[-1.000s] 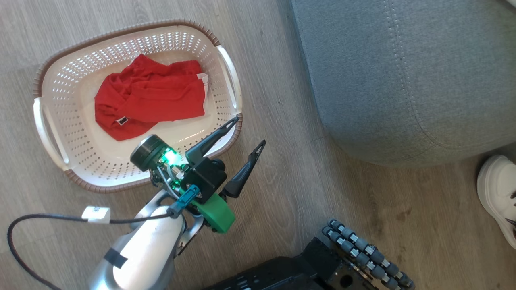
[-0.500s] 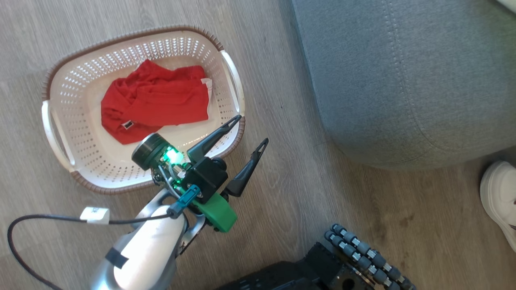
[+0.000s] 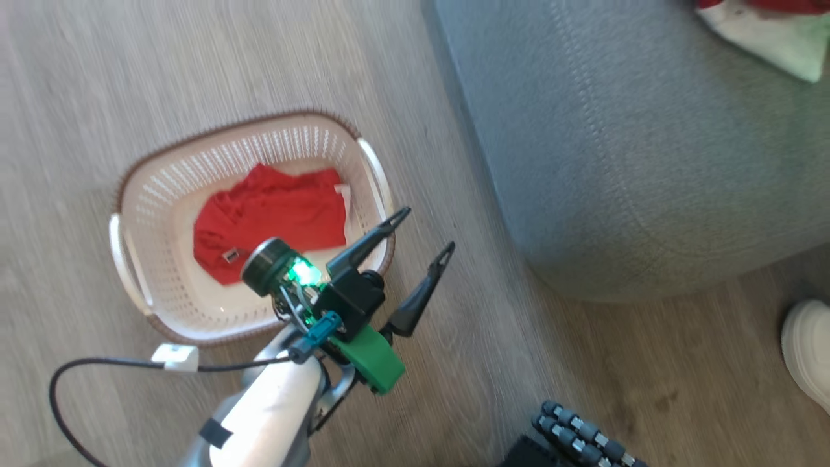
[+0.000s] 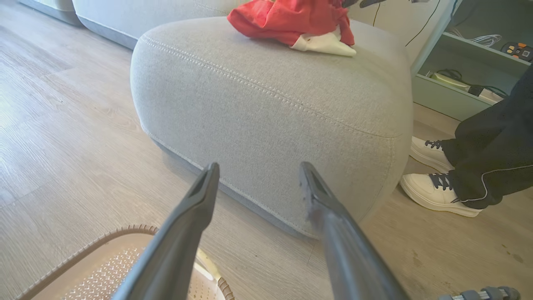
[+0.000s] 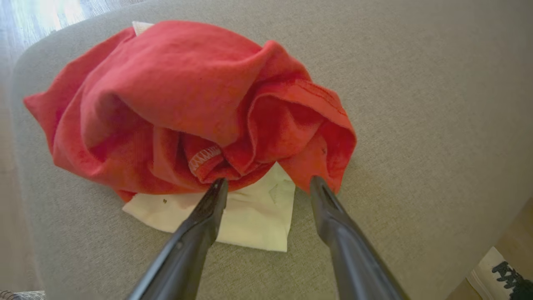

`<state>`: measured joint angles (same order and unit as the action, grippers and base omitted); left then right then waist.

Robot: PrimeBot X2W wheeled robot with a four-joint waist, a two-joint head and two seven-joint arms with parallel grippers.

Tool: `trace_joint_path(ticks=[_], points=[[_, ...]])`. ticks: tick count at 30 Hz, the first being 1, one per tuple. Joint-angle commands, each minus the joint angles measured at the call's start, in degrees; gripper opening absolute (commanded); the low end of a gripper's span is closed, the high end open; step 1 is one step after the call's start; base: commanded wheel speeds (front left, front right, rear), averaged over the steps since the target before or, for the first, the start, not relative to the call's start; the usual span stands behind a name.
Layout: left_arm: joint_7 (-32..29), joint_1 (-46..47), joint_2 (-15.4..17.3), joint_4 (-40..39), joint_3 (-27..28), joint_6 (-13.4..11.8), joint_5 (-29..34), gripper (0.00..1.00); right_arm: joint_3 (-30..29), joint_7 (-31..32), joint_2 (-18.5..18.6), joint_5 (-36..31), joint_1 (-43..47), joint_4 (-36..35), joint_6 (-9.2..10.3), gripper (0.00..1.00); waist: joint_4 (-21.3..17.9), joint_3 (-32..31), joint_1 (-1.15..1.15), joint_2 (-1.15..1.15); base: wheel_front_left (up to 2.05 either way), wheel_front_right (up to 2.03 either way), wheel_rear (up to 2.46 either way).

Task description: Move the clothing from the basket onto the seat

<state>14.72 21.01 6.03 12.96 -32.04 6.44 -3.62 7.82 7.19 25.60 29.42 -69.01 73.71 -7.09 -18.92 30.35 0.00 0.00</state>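
**A:** How is the step in hand best done?

**B:** A release is judged to be in hand. The right end effector (image 5: 268, 181) is seen with its jaws spread and nothing gripped, its fingertips just at the near edge of the heaped garment (image 5: 175, 91). It is best drawn straight back and upward, so that no fold is caught and dragged off the seat (image 5: 416, 104).

**A:** And the other arm?

**B:** The left end effector (image 3: 426, 228) is held open and empty above the near rim of the basket (image 3: 155, 214). A second garment (image 3: 272, 211) is to be found inside. It is best pinched at a raised fold near its middle, clear of the perforated wall.

**A:** How is the clothing seen to look?

**B:** Nearest, the second garment is laid fairly flat: bright red, with a small dark tag (image 3: 230, 255) and a white edge at one side. Farther off, the heaped garment is bunched into a soft mound on the seat, with red folds over a white panel (image 5: 250, 216). It is expected to slump rather than keep a shape.
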Motion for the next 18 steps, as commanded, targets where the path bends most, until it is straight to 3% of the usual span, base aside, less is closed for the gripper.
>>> trace_joint_path(ticks=[1,11,18], points=[[0.28,-0.75,-0.88,-1.49,0.98,0.25,-0.47,1.00,1.19,0.71,0.98,1.19,1.45,-2.68,-0.40,1.00,0.17,-3.62,0.00,0.00,0.00,0.00,0.00],[0.28,-4.55,-2.97,-2.51,3.21,-0.36,-3.05,1.00,5.63,-3.42,4.90,11.24,9.86,-15.45,-0.40,1.00,4.11,-15.27,0.00,0.00,0.00,0.00,0.00],[0.28,-7.28,-3.13,-6.22,6.24,-3.55,-7.10,1.00,10.65,-9.48,7.86,14.58,18.81,-26.44,-0.40,1.00,6.92,-22.58,0.00,0.00,0.00,0.00,0.00]])
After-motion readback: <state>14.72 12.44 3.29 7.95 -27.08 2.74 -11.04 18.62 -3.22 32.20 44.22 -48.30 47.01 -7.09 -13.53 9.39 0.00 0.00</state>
